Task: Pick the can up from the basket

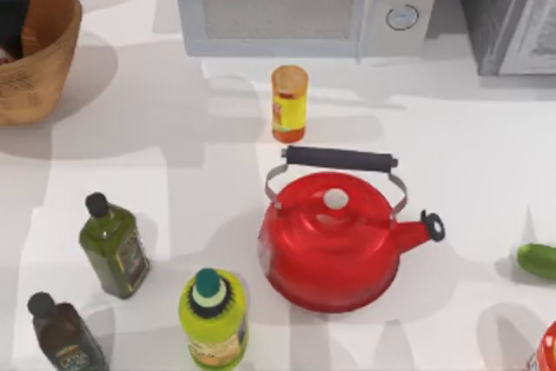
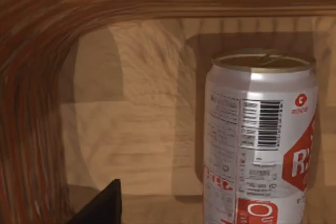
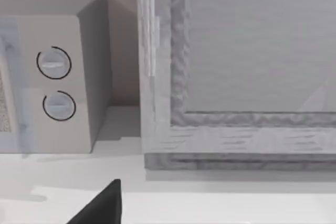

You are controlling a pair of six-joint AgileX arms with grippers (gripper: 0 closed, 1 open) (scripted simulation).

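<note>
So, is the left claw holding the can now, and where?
Nothing is held. In the left wrist view the can stands upright in the basket, apart from the one dark claw finger in view.

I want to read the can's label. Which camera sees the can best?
The left wrist view: the can stands close up inside the basket, barcode and red lettering facing the camera. In the top view, the basket sits at the table's left edge, the can indistinct inside. The right wrist view faces the microwave.
</note>
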